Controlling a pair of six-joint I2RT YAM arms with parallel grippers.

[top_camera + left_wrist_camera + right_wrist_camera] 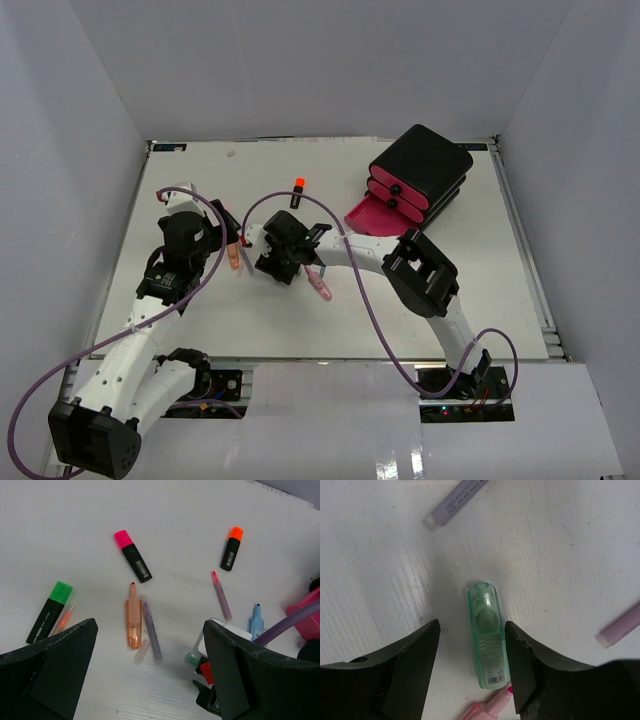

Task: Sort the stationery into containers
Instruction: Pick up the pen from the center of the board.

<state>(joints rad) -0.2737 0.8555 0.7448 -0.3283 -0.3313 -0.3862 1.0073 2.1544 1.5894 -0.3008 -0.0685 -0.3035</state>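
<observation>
**Drawer box** [420, 168]: far right corner of the worktop [500, 300]. Lowest drawer [368, 214] pulled out; contents not discernible.

**Stationery:** mid-worktop, largely hidden beneath both arms from above; the orange-capped highlighter [297, 192], orange pen and pink pen show plainly there.

**Left fingers** [50, 670]: spread, holding nothing, above the orange pen [133, 616] and purple pen [152, 632]. Green-capped highlighter [50, 611] has its lower end just clear of one finger; blue pen [256, 621] is partly hidden.

**Right fingers** [405, 670]: spread, straddling the green pen [488, 635]; contact cannot be told.
</observation>
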